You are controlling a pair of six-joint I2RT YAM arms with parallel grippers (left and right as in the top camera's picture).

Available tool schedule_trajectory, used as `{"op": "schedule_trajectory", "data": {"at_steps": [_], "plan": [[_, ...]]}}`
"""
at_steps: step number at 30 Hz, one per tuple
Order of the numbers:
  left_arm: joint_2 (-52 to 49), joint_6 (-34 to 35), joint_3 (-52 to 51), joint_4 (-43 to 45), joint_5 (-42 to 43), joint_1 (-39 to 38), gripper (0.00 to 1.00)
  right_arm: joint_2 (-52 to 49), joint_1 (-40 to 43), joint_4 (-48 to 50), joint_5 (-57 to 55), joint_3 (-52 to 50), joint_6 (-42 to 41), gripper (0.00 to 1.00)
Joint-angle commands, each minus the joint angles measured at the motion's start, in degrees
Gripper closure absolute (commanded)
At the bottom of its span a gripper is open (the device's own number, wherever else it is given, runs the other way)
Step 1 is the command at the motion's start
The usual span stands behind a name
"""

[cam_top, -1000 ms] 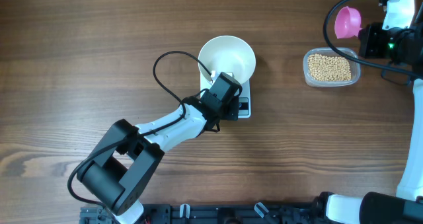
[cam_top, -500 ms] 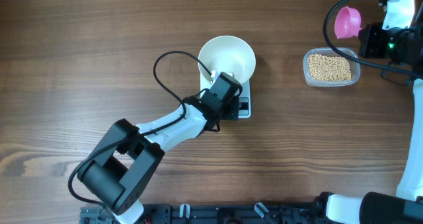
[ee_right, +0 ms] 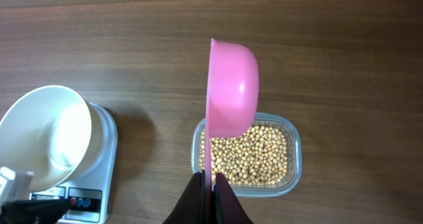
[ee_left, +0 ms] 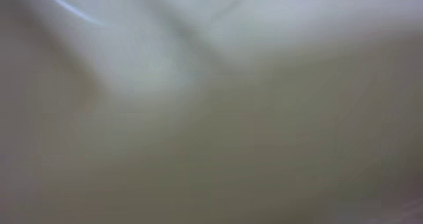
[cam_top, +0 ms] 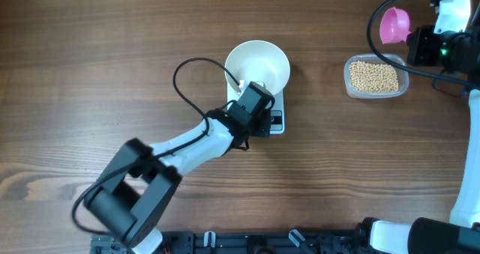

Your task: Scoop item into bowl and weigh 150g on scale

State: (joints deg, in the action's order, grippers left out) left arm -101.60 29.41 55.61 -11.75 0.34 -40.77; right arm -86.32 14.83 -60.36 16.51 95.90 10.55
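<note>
The white bowl (cam_top: 259,61) (ee_right: 43,135) stands empty on the white scale (cam_top: 277,122) (ee_right: 99,184). My left gripper (cam_top: 255,98) sits at the bowl's near rim, over the scale. Its fingers are hidden, and the left wrist view is only a white blur. The right gripper (cam_top: 417,44) (ee_right: 209,178) is shut on the handle of an empty pink scoop (cam_top: 395,25) (ee_right: 232,85). It holds the scoop on edge above the far right of the table. The tan beans (cam_top: 373,76) (ee_right: 248,154) lie in a clear tub below the scoop.
The clear plastic tub (cam_top: 406,88) (ee_right: 295,178) stands right of the scale on the wooden table. A black cable (cam_top: 184,78) loops left of the bowl. The left arm (cam_top: 187,145) stretches from the front left towards the scale.
The left arm's rear links look blurred and slightly shifted. Both grippers, the bowl and the scoop stay where they were.
</note>
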Motion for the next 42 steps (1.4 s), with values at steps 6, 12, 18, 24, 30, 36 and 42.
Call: {"op": "schedule_trajectory", "data": {"at_steps": [6, 12, 18, 24, 30, 36, 42], "plan": [[32.7, -0.5, 2.8, -1.6, -5.6, 5.5, 0.87, -0.5, 0.2, -1.9, 1.2, 0.0, 1.0, 0.96], [48.0, -0.5, 2.8, -16.0, -20.9, 21.5, 0.00, -0.5, 0.2, -2.8, 3.0, 0.0, 3.1, 0.96], [50.6, -0.7, 2.8, -34.4, -26.2, 35.2, 0.00, -0.5, 0.2, -3.1, 2.8, 0.0, 10.4, 0.96], [46.2, -0.7, 2.8, -36.8, -26.2, 40.0, 0.00, -0.5, 0.2, -4.9, 2.9, 0.0, 10.0, 0.96], [40.3, -0.7, 2.8, -32.5, -26.2, 40.4, 0.00, -0.5, 0.2, -4.2, 2.9, 0.0, 8.3, 0.96], [36.9, -0.6, 2.8, -30.2, -19.7, 40.4, 0.00, -0.5, 0.2, 2.1, 2.9, 0.0, 8.4, 0.96], [36.9, -0.6, 2.8, -29.7, 5.8, 40.4, 0.00, -0.5, 0.2, 4.2, 2.9, 0.0, 8.6, 0.96]]}}
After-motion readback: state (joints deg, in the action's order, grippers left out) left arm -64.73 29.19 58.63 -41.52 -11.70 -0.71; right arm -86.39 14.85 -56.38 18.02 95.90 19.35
